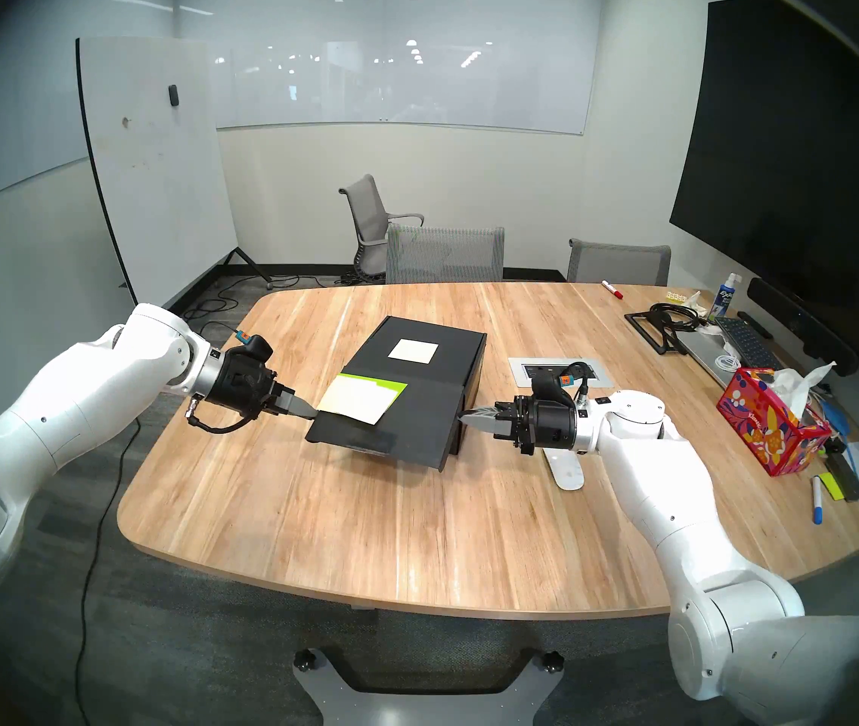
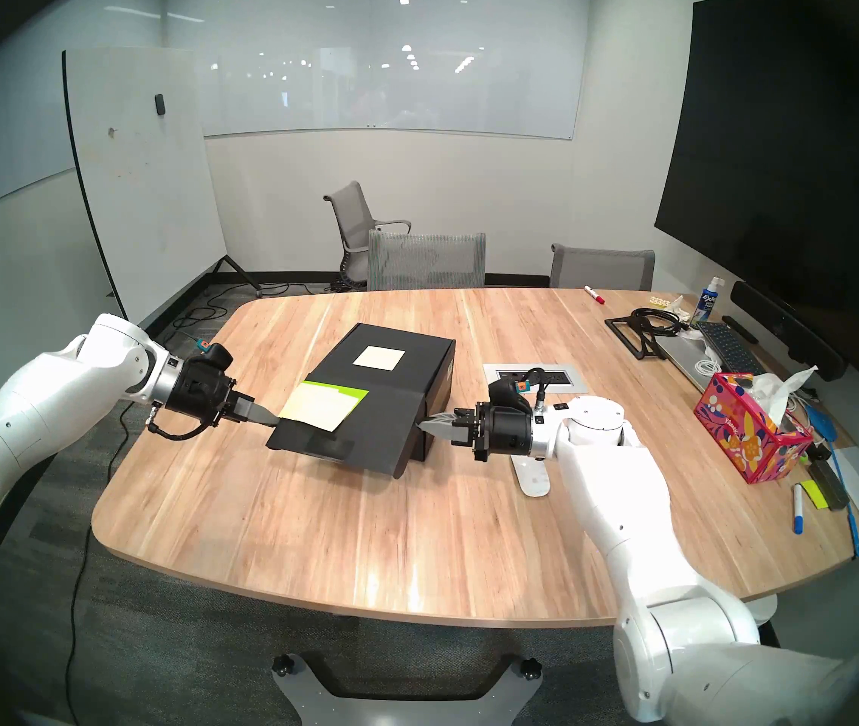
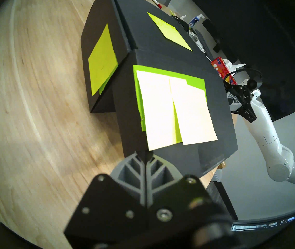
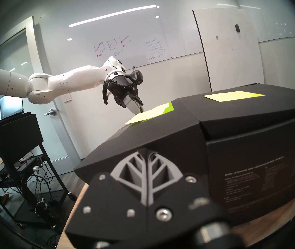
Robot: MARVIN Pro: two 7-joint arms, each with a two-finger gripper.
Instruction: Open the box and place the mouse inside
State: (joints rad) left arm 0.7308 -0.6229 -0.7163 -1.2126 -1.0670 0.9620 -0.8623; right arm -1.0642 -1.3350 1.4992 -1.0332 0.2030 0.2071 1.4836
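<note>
Beside box [image 1: 419, 361] – mouse [image 1: 565, 465] under R arm, tissue box [image 1: 770, 426] far R

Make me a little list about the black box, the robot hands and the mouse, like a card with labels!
box: black box, front flap lifted off the front
sticky notes: yellow-green notes on the flap
left gripper: shut, at the flap's left edge
right gripper: shut, at the flap's right edge
mouse: white mouse on the table, partly under the right arm
</note>
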